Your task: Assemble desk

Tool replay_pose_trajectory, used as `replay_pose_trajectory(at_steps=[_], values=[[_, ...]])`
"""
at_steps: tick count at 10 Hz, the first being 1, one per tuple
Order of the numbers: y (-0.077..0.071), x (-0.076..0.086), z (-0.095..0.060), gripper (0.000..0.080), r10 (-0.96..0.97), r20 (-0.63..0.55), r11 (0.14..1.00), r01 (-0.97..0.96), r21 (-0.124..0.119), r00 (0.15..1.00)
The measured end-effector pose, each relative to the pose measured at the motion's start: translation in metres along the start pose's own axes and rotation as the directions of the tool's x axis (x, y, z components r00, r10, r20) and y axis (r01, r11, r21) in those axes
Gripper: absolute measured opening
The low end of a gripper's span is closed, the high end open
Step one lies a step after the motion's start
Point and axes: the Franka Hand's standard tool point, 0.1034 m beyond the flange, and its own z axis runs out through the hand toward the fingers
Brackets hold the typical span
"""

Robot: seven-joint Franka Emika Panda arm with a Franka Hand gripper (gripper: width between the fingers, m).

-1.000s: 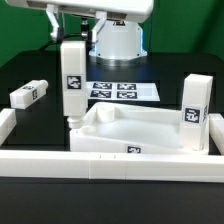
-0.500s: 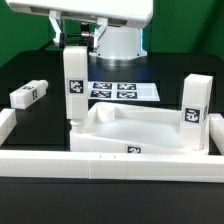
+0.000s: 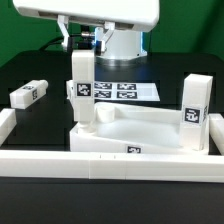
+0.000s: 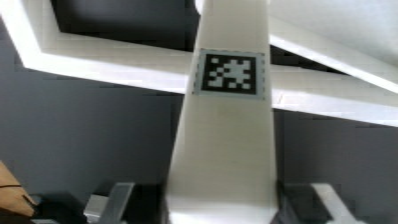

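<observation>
Vertically gripped leg [image 3: 82,95], patterned tag [image 4: 230,73], at desk top [image 3: 150,127] corner

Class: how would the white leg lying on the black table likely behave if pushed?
The lying leg looks like rigid plastic, so probably stiff. Its flat square sides suggest sliding, not rolling. Lying flat on the table, it seems unlikely to tip.

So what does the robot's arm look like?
The arm is white and rounded, with a wide white boxy block at its end. Its gripper has light grey fingers with dark pads.
</observation>
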Motion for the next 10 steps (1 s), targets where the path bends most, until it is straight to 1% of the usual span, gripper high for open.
replay_pose_trajectory(at_steps=[1,3,7,10], values=[[0.0027,-0.0006,0.0000,0.0284,0.004,0.000,1.000,-0.004,-0.003,1.000],[0.0007,-0.0040,-0.0015,0.0284,-0.001,-0.015,1.000,0.000,-0.012,1.000],[-0.0006,0.0005,-0.0081,0.0284,0.000,-0.020,1.000,0.000,-0.006,1.000],[-0.0059,-0.0045,-0.0055,0.0284,-0.006,-0.012,1.000,0.006,-0.001,1.000]])
